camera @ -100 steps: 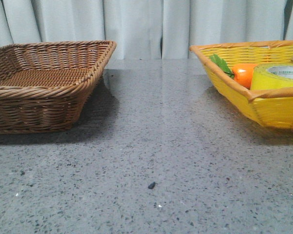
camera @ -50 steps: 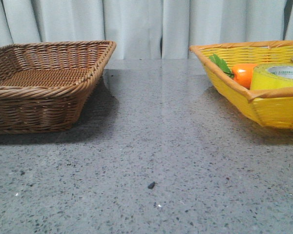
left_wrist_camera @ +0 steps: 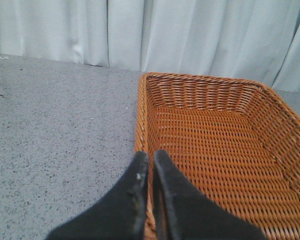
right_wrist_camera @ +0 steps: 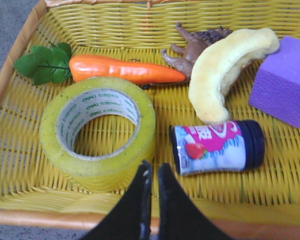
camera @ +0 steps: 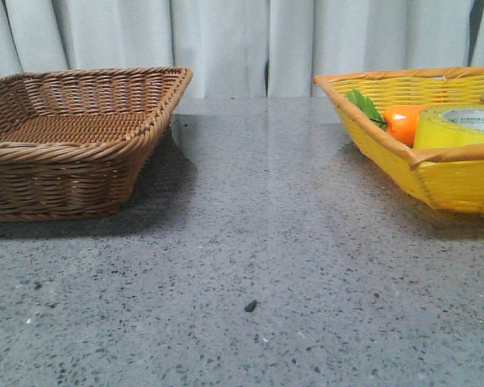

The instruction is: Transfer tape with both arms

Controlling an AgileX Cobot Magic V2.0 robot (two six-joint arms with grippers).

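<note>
The yellow tape roll [right_wrist_camera: 97, 140] lies flat in the yellow basket [right_wrist_camera: 20, 165], its white core with green print facing up. It also shows in the front view [camera: 460, 126] at the right edge. My right gripper [right_wrist_camera: 153, 167] is shut and empty, its tips above the basket's near rim, just beside the roll. My left gripper [left_wrist_camera: 150, 156] is shut and empty, over the near corner of the brown wicker basket [left_wrist_camera: 215, 145]. Neither arm shows in the front view.
The yellow basket [camera: 387, 145] also holds an orange carrot [right_wrist_camera: 125, 71] with green leaves, a yellow banana [right_wrist_camera: 225, 75], a brown toy animal [right_wrist_camera: 192, 47], a purple block [right_wrist_camera: 285, 82] and a small bottle [right_wrist_camera: 217, 147]. The brown basket [camera: 73, 173] stands at left on the grey table [camera: 250, 242].
</note>
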